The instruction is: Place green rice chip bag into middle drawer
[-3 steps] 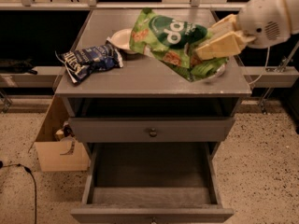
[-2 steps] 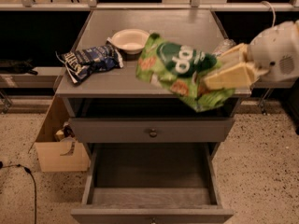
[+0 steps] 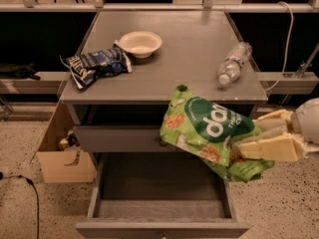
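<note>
1. Since a moment ago the jaws have carried the green chip bag (image 3: 212, 133) down and toward 6 o'clock, off the desk (image 3: 189, 34) top and past its front edge; the water bottle (image 3: 233, 63) the bag was hiding now shows.
2. Cream-coloured, the jaws reach in from the 3 o'clock edge of the view, ahead of the rounded white arm (image 3: 310, 126), and are clenched on the 4 o'clock end of the green chip bag.
3. Held in the air, the bag stretches from the jaws toward 10 o'clock with its dark-green oval logo facing the camera. Its top corner overlaps the desk's front edge.
4. Its body covers the 3 o'clock end of the closed drawer front (image 3: 114, 138).
5. At 6 to 7 o'clock of the bag, the drawer below (image 3: 149, 180) is pulled out; the bag's low end hangs over its 3 o'clock side and is not inside it.
6. On the desk, the water bottle lies on its side near the 3 o'clock edge.
7. A pale bowl (image 3: 140, 43) stands at about 11 o'clock, with a dark blue chip bag (image 3: 97, 66) just beside it at 8 o'clock.
8. On the floor at 9 o'clock of the open drawer stands a cardboard box (image 3: 65, 158).
</note>
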Controlling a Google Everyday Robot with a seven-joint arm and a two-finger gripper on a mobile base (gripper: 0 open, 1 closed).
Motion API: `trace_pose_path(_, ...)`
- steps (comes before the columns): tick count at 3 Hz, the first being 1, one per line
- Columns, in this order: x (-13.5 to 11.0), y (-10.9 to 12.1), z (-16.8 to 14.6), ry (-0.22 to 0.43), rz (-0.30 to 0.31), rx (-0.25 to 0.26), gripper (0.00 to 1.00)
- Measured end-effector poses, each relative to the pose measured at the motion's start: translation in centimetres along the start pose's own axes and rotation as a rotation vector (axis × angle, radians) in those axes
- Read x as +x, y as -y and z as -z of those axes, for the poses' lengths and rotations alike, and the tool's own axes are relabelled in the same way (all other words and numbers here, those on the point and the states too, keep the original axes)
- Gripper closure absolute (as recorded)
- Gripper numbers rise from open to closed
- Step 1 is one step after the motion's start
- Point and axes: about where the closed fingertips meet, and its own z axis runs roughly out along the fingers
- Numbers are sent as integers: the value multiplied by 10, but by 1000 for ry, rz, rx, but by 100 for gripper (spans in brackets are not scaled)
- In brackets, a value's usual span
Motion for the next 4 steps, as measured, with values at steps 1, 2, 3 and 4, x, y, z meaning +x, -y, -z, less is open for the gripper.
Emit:
trace_pose_path(1,0,2,-2,6,-3,1,100)
trace_pose_path(2,36,6,-32,-2,-72,-28,100)
trace_pose_path(3,88,6,-68,5,-178,-53,100)
trace_pose_path(4,124,9,-99,-6,-249,-64,100)
